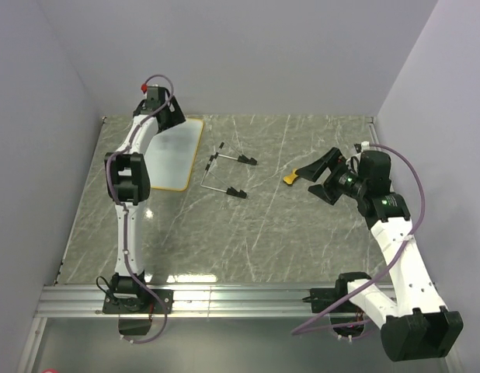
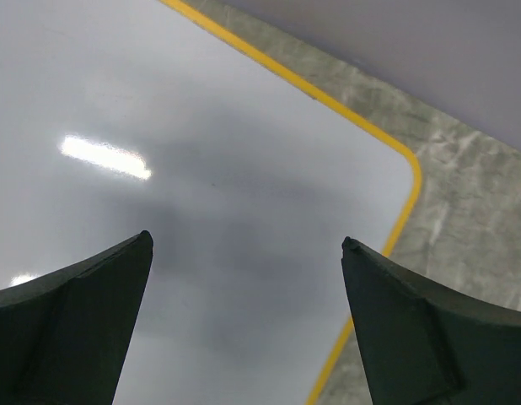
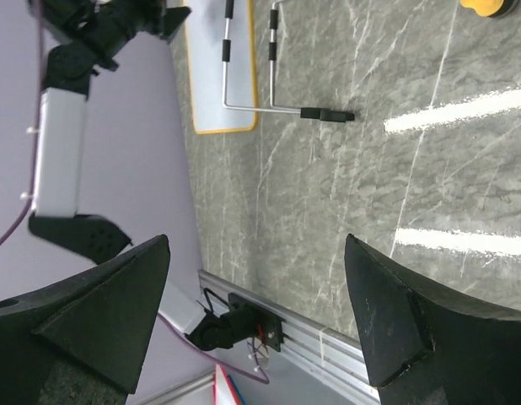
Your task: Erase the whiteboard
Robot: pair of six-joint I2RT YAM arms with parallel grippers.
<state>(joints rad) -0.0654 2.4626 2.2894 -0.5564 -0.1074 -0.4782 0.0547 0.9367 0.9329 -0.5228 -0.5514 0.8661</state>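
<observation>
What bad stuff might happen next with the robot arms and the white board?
1. The left gripper, open, hangs right over the whiteboard; pressing down might shove the board along the table.
2. The right gripper is open and empty, high above the table and clear of the yellow eraser; a clumsy grab might knock it away.
3. The wire stand lies between eraser and board, so a low sweep across might snag it.

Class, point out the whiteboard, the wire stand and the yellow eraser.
whiteboard (image 1: 178, 159), top view, bare white face.
wire stand (image 1: 238, 193), top view, lower black foot.
yellow eraser (image 1: 290, 179), top view, yellow end.
</observation>
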